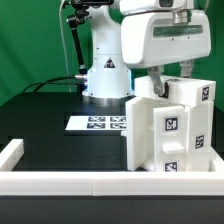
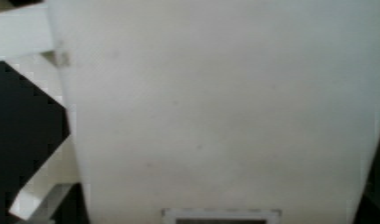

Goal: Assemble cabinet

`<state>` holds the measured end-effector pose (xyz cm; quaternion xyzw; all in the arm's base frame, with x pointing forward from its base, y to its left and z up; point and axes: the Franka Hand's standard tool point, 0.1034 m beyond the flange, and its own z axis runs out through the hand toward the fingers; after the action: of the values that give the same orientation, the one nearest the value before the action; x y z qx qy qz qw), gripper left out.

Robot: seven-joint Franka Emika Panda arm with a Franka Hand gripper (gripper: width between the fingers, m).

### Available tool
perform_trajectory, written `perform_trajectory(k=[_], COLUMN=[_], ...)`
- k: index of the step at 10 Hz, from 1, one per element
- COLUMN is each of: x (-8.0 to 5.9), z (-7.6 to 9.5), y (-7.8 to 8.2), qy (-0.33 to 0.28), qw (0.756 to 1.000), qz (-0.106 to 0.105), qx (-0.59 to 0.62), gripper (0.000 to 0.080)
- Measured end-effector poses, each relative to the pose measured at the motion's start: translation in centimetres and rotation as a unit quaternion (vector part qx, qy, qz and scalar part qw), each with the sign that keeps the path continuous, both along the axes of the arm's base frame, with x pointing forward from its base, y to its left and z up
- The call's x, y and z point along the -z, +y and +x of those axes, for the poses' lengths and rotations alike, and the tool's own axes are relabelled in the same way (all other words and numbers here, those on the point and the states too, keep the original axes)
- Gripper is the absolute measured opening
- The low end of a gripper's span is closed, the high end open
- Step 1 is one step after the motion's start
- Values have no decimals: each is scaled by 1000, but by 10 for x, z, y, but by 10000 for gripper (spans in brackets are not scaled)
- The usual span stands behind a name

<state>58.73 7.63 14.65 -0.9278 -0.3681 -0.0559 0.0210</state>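
Cabinet (image 1: 168, 125): white boxy body, upright on black table (image 1: 50, 125), toward exterior view's right, just behind low white rail (image 1: 100, 183). Black-and-white tags on its faces. Second white block sits at its top right side. Wrist view: broad white cabinet face (image 2: 222, 110) fills frame, blurred. Gripper (image 1: 172, 76) directly above cabinet, fingers reaching down to the top block; partly open, most likely gripping it. Marker board (image 1: 98, 123) flat on table, beside cabinet, before robot base (image 1: 105, 75).

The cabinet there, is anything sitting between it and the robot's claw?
The white top block does. The gripper is right at the top of the cabinet, and in the wrist view a white panel fills the picture. The claw is most likely closed on that block.
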Motion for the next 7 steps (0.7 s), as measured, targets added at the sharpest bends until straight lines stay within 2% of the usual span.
perform_trajectory(k=[2, 4, 7], x=[0, 0, -1], z=[0, 1, 2], y=[0, -3, -3], qy=[1, 0, 3], qw=[1000, 989, 956], qz=[4, 23, 45], qx=[28, 143, 289], gripper=[557, 557, 557])
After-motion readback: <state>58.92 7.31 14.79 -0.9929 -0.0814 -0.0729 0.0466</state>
